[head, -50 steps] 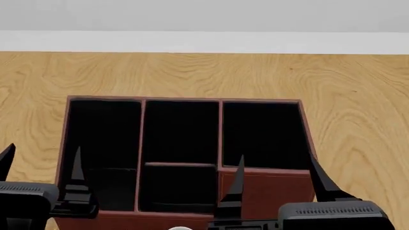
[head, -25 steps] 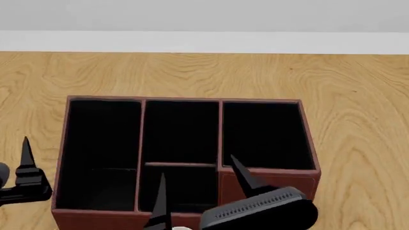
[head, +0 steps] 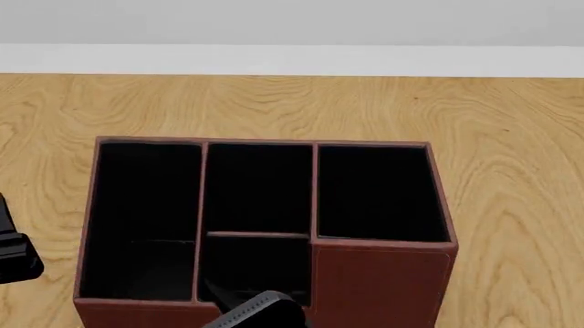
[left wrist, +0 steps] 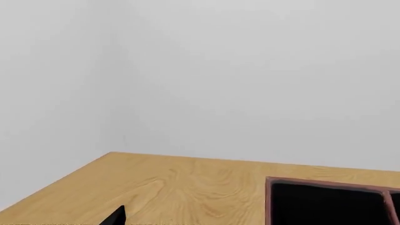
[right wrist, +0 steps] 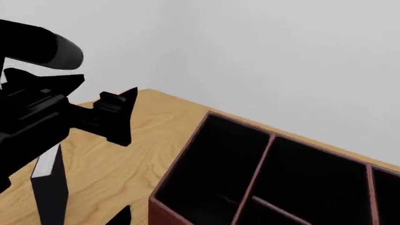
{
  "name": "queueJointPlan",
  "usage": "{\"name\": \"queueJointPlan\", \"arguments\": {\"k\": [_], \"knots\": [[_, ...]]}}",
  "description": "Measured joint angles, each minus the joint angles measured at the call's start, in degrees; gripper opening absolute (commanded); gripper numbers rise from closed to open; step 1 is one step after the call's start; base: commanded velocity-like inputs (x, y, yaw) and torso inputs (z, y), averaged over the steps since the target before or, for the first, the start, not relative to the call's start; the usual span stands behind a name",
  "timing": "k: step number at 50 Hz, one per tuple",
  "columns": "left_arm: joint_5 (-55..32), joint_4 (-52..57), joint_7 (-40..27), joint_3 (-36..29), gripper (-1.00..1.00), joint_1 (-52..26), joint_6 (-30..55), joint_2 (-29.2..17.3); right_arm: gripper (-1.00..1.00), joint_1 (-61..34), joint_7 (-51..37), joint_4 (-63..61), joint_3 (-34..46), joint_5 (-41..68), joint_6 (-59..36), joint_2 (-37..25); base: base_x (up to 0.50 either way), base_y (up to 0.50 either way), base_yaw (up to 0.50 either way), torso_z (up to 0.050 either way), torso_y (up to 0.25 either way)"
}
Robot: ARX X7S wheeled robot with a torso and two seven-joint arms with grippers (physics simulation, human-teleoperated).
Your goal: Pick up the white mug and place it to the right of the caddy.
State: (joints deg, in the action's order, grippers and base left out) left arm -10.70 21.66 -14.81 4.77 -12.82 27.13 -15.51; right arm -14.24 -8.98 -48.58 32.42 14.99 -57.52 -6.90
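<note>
The caddy, a reddish-brown box with black-lined compartments, fills the middle of the head view and also shows in the right wrist view; one corner shows in the left wrist view. The white mug is out of view. Part of my left gripper sits at the head view's left edge, beside the caddy's left wall. Its one visible fingertip is far off centre with nothing held. My right arm is low in front of the caddy. One right fingertip shows, also off centre, empty.
The wooden table runs to a pale wall behind. A black book with white pages stands upright left of the caddy, close under my left arm. Bare wood lies to the caddy's right.
Both grippers have partly dropped out of the head view. The left one slid to the left edge; the right one swung left and down in front of the caddy.
</note>
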Motion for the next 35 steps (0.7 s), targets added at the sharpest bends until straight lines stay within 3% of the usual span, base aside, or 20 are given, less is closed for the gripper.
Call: {"name": "queueJointPlan", "arguments": {"k": [35], "knots": [[-2.0,0.3,-1.2,1.9,1.00,0.1,1.0,-0.5,1.00,5.0,-1.2,5.5,11.9,1.4,2.0,-0.1,0.00,0.00,0.00,0.000,0.000]]}}
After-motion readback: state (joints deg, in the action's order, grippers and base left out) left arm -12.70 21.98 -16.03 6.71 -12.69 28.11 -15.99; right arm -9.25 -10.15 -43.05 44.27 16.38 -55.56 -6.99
